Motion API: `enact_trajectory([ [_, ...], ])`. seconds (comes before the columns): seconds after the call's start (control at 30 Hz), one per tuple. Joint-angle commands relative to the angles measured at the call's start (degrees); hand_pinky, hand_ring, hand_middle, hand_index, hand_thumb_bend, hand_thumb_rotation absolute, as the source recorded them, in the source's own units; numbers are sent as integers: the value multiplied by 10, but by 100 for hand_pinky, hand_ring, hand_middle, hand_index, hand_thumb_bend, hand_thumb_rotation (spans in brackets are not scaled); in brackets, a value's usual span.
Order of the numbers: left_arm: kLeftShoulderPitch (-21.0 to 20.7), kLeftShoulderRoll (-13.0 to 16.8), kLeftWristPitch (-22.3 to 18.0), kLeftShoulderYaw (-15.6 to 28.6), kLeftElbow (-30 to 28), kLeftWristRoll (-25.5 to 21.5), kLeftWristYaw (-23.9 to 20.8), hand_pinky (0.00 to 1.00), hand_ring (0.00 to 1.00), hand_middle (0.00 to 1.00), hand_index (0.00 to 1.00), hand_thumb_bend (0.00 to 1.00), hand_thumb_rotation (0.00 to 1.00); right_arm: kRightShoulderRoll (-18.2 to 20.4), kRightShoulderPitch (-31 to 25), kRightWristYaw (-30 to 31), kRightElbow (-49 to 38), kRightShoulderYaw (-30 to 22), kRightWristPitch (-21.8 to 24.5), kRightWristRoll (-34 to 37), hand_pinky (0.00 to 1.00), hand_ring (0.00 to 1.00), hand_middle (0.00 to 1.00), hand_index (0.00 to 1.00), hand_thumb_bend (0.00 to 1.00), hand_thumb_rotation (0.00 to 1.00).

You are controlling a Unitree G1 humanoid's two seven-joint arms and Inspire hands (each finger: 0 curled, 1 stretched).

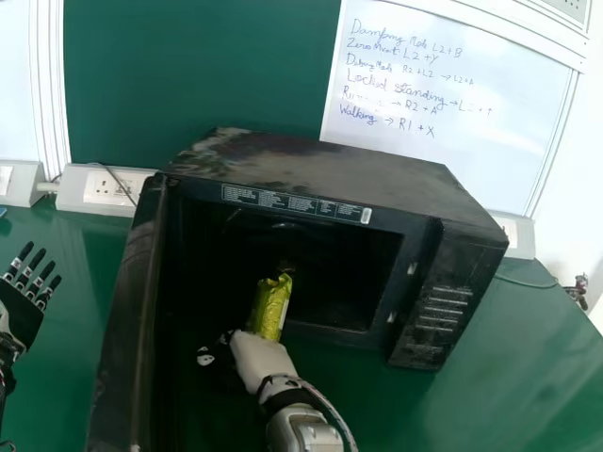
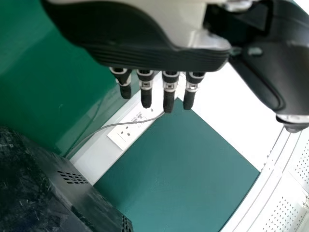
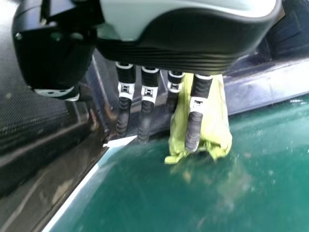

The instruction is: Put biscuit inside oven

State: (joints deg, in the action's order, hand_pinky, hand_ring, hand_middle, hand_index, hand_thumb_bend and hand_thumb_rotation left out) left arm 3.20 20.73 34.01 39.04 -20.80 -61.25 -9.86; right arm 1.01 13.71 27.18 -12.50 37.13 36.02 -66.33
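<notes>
In the head view my right hand [image 1: 259,358] is at the front of the black oven [image 1: 441,292], its fingers pointing left. It is partly open against the yellow-green biscuit packet [image 1: 271,309], whose far end overlaps the oven's opening. The right wrist view has the bent fingers of my right hand [image 3: 194,123] against the packet [image 3: 215,121]; its contact with the thumb is hidden. The oven's door [image 1: 127,320] stands swung out on the left. Left of that door, my left hand [image 1: 21,306] is open and holds nothing; the left wrist view also shows my left hand [image 2: 159,60], fingers straight.
The oven stands on a green table [image 1: 480,395]. Behind it are a socket strip [image 1: 104,188] with a cable and a whiteboard [image 1: 452,104] with writing. The open door lies between my left hand and the oven's opening.
</notes>
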Motion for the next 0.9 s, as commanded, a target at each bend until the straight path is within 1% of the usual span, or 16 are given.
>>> enact_trajectory([
  [0.0,-1,0,-4,-2,-1,3,4,100,100,100,100,50,22,3,14,-8,6,-16,11,-8,66,70,67,65,54,57],
  [0.07,-1,0,-4,-2,-1,3,4,100,100,100,100,51,22,2,15,-16,3,-21,10,-8,66,69,67,64,56,56],
  [0.1,-1,1,-4,-2,2,3,7,100,100,100,100,50,21,3,14,-23,2,-23,10,-10,67,71,68,64,57,53],
  [0.17,0,2,-5,-2,3,6,10,100,100,100,100,50,21,-1,18,-29,3,-22,9,-21,67,72,69,65,59,52],
  [0.2,0,3,-4,-2,5,5,12,100,100,100,100,51,21,-5,21,-30,3,-22,7,-26,69,75,72,67,59,54],
  [0.3,-1,3,-5,-2,7,7,14,100,100,100,100,51,20,-12,31,-31,5,-22,3,-43,70,77,76,70,60,54],
  [0.4,-1,1,-5,-3,4,11,10,100,100,99,99,51,21,-8,39,-39,9,-28,9,-64,72,78,78,73,62,55],
  [0.53,-3,2,-3,-1,10,10,12,100,100,99,98,50,22,-11,55,-57,18,-39,6,-87,75,80,80,75,63,57],
  [0.57,-3,2,-3,-1,10,9,11,100,100,99,98,50,22,-12,58,-63,20,-41,3,-91,75,81,80,75,63,57],
  [0.63,-3,2,-4,0,10,10,12,100,100,99,98,51,21,-14,67,-58,21,-43,2,-105,74,80,79,73,64,56],
  [0.7,-3,3,-3,-1,10,10,13,100,100,98,98,51,21,-14,74,-54,22,-46,2,-113,73,79,78,73,65,57],
  [0.8,-2,3,-1,0,9,8,11,100,100,98,97,52,21,-11,82,-45,22,-52,2,-116,72,79,78,75,66,60],
  [0.87,-2,3,-1,-1,8,9,8,100,100,97,96,51,21,-7,83,-46,19,-58,0,-108,73,80,79,77,66,58],
])
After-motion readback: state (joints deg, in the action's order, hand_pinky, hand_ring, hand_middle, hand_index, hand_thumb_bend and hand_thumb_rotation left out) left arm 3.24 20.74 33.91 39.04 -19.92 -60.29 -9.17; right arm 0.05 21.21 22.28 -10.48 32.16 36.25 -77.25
